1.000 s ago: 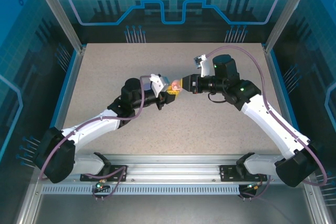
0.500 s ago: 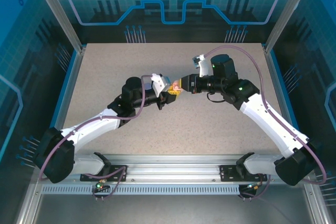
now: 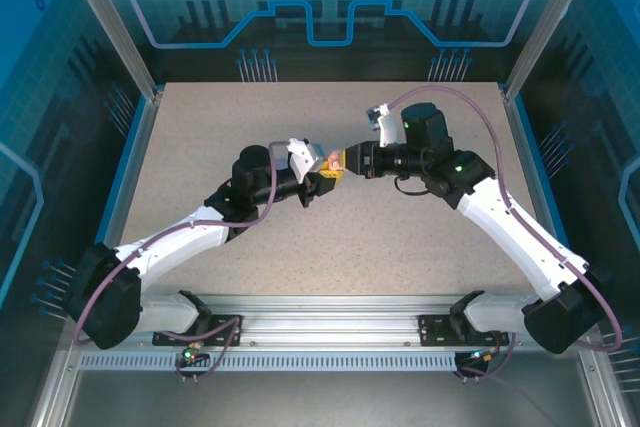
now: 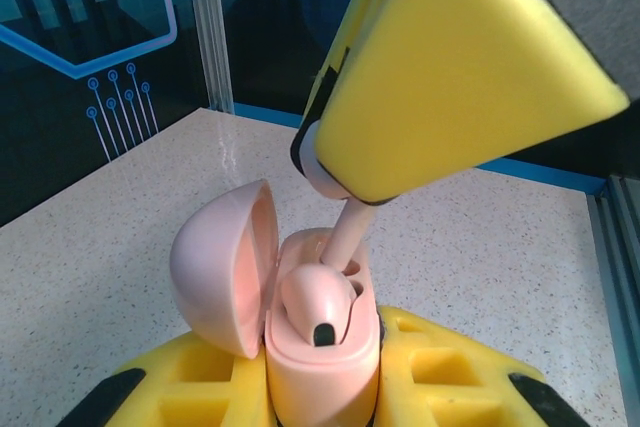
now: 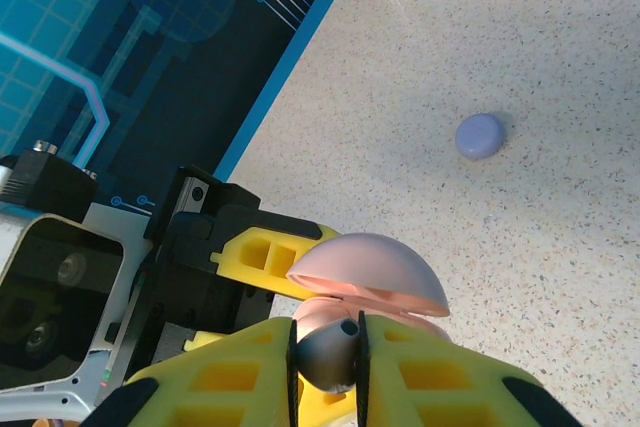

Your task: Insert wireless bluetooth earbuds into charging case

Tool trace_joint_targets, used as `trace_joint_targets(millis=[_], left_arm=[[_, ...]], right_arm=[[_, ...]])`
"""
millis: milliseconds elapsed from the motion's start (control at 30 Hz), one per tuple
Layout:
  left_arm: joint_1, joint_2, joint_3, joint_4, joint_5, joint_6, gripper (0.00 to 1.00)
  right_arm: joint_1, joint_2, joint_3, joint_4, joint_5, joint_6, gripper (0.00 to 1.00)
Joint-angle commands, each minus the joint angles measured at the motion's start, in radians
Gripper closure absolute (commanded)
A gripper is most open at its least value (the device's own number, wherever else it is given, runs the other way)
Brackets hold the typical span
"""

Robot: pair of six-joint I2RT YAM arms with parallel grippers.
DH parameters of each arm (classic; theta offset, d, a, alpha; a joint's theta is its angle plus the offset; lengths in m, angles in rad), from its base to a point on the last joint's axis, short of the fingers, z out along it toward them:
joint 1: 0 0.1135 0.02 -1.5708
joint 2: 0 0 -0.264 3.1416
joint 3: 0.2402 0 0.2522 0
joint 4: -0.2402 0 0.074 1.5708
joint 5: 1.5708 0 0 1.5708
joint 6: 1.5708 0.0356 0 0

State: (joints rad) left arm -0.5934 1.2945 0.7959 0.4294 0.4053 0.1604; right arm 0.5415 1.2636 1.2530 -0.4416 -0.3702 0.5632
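My left gripper [image 4: 320, 392] is shut on the base of a pale pink charging case [image 4: 322, 357], held above the table with its round lid [image 4: 222, 265] swung open to the left. One pinkish-beige earbud [image 4: 318, 299] sits in the case. My right gripper [image 5: 328, 367] is shut on a second earbud [image 5: 330, 355], which looks grey in shadow. Its pale stem [image 4: 346, 235] reaches down into the case's other slot. The yellow right fingers [image 4: 455, 77] hang just above the case. In the top view both grippers [image 3: 322, 173] [image 3: 346, 159] meet at the case [image 3: 333, 164] mid-table.
A small round lilac case [image 5: 479, 135] lies shut on the speckled tabletop [image 5: 560, 247] beyond the pink lid [image 5: 370, 269]. The left gripper's black body and yellow finger [image 5: 265, 245] stand right in front of my right wrist. Blue walls ring the table.
Both wrists have stayed where they were. The grips on the case and on the earbud are unchanged.
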Motion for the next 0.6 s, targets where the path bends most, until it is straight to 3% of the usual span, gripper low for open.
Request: trace_joint_targets(millis=[0,567], left_arm=[[-0.007,-0.018,0.034,0.017,-0.007,0.016,0.93],[-0.007,-0.035,0.028,0.006,-0.002,0.038,0.94]], right_arm=[[0.019,0.010,0.034,-0.022,0.012,-0.019,0.78],[0.020,0.028,0.046,-0.055,0.001,-0.019,0.78]])
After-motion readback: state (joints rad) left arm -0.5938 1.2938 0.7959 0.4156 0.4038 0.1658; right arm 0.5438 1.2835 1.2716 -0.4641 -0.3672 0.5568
